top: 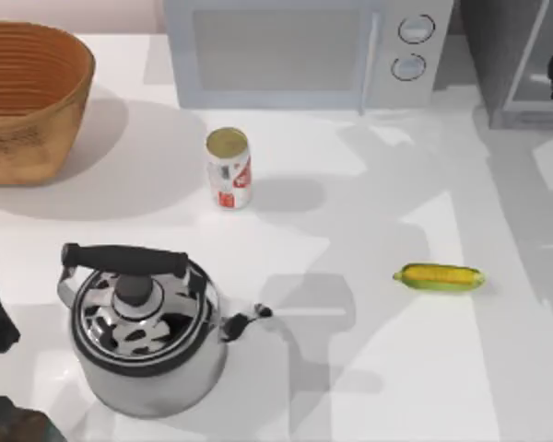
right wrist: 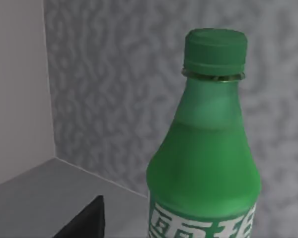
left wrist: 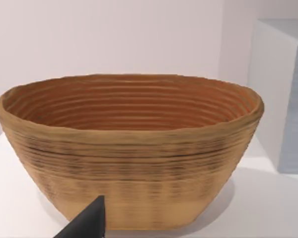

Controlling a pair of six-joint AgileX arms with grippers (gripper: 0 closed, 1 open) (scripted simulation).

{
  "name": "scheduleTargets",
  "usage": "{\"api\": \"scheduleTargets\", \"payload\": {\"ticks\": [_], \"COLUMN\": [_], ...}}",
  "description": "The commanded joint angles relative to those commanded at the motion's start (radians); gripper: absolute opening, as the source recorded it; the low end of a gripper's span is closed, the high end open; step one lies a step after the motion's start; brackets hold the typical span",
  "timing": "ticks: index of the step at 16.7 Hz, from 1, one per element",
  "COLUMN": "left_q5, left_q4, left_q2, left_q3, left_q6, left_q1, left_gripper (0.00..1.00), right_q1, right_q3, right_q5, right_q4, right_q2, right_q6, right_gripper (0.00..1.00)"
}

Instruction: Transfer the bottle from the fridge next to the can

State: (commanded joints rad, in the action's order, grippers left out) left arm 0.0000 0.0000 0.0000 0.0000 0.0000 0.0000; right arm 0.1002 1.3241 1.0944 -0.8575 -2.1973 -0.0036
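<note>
The bottle (right wrist: 204, 148) stands upright inside the fridge (top: 521, 64), at the desk's (top: 350, 368) far right corner, door open. The right hand (right wrist: 84, 220) is close beside the bottle; its opening cannot be told, nor any grip. The can (top: 229, 168) stands left of centre, before the microwave (top: 304, 51), well apart from the fridge. Judgement: grip the body below the shoulder, keep it upright, and draw straight out clear of the door. The left hand (left wrist: 87, 223) faces the basket (left wrist: 129, 148), idle.

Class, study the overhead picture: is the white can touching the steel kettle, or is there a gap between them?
Apart. The top view shows the can standing behind the kettle, with a strip of bare white table plainly between them.
</note>
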Motion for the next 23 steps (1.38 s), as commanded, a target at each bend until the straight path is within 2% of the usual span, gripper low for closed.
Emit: {"api": "scheduleTargets", "payload": {"ticks": [4, 9, 19, 23], "left_q5": [0.0, 0.0, 0.0, 0.0], "left_q4": [0.0, 0.0, 0.0, 0.0], "left_q2": [0.0, 0.0, 0.0, 0.0], "left_q3": [0.0, 0.0, 0.0, 0.0], "left_q6": [0.0, 0.0, 0.0, 0.0], "left_q1": [0.0, 0.0, 0.0, 0.0], "left_gripper": [1.0, 1.0, 1.0, 1.0], "right_q1": [0.006, 0.007, -0.102, -0.104], "right_q3": [0.111, 0.126, 0.282, 0.286], "right_q5": [0.086, 0.098, -0.009, -0.012], "right_q4": [-0.075, -0.085, -0.009, -0.007], "right_q2": [-0.172, -0.195, -0.272, -0.273], "right_q6": [0.002, 0.002, 0.001, 0.001], "right_gripper": [1.0, 1.0, 1.0, 1.0]}}
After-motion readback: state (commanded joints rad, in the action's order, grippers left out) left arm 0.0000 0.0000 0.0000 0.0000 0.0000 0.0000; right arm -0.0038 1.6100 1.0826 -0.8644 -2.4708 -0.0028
